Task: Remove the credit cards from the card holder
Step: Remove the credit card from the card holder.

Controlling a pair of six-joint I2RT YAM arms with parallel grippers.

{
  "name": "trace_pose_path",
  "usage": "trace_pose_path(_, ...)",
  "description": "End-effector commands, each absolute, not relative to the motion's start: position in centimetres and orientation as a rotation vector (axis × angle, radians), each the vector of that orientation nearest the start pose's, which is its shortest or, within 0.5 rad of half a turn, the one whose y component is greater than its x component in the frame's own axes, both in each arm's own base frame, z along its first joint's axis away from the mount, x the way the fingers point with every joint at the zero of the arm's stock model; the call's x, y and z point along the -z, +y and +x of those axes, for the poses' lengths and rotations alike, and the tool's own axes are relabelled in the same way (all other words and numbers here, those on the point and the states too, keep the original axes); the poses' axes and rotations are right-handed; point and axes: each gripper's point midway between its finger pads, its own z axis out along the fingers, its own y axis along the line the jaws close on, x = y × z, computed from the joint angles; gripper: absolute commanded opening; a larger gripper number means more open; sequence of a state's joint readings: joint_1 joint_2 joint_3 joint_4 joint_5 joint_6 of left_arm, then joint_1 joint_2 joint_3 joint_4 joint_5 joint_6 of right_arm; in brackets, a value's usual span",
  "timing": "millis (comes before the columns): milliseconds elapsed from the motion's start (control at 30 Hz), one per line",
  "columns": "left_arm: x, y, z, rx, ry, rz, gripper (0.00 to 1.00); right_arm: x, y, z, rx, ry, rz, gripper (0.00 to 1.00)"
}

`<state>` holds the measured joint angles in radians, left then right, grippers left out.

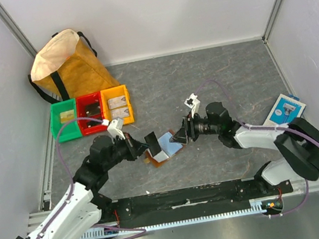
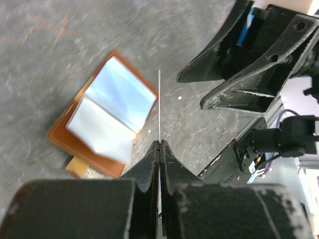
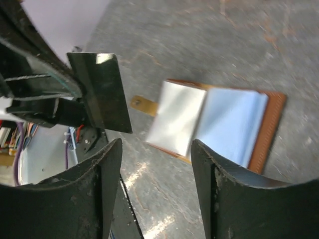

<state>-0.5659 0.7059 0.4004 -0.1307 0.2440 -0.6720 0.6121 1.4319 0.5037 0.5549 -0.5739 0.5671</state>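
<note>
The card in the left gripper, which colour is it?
The card is dark, almost black and glossy; the right wrist view shows it best.

The grey marbled table (image 1: 201,75) is carrying a few things: a mustard-yellow fabric bag (image 1: 67,64) is standing in the far left corner, with a green bin (image 1: 68,135), red bin (image 1: 93,128) and orange bin (image 1: 114,90) sitting in a row just in front. The card holder (image 1: 169,143) is lying open mid-table, and a blue-and-white packet (image 1: 284,109) is sitting at the right edge.

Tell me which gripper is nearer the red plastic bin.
Left. The left gripper, shut on a thin dark card, is just near-right of the red plastic bin; the open right gripper lies farther right, past the brown leather card holder.
</note>
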Motion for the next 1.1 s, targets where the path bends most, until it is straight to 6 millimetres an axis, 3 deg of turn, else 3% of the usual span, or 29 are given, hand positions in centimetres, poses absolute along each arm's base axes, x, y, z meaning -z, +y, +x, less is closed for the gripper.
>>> trace_pose_path(0, -20.2, -22.0, 19.1, 1.079, 1.886, 0.36, 0.02, -16.2, 31.1, 20.8, -1.433, 1.818, -0.627, 0.69)
trace_pose_path(133, -23.2, -23.1, 18.1, 1.155, 1.749, 0.495, 0.02, -18.6, 31.6, 19.1, -1.469, 1.706, -0.726, 0.75)
trace_pose_path(267, -24.8, -24.1, 17.2, 1.229, 1.662, 0.585, 0.02, -20.5, 32.1, 17.7, -1.491, 1.611, -0.8, 0.76)
trace_pose_path(467, -26.6, -25.1, 16.6, 1.298, 1.563, 0.661, 0.02, -21.4, 33.2, 16.3, -1.532, 1.555, -0.871, 0.69)
trace_pose_path(567, -26.7, -25.2, 16.7, 1.308, 1.557, 0.661, 0.02, -21.7, 33.5, 15.7, -1.552, 1.524, -0.901, 0.55)
trace_pose_path(800, -26.1, -25.0, 17.4, 1.278, 1.591, 0.608, 0.02, -21.3, 33.0, 16.6, -1.442, 1.552, -0.907, 0.0)
trace_pose_path(933, -25.7, -24.1, 18.9, 1.205, 1.678, 0.482, 0.25, -20.6, 32.4, 18.4, -1.267, 1.601, -0.906, 0.0)
trace_pose_path(1067, -24.7, -21.7, 20.9, 1.067, 1.823, 0.231, 0.64, -18.8, 30.8, 21.2, -0.974, 1.727, -0.876, 0.0)
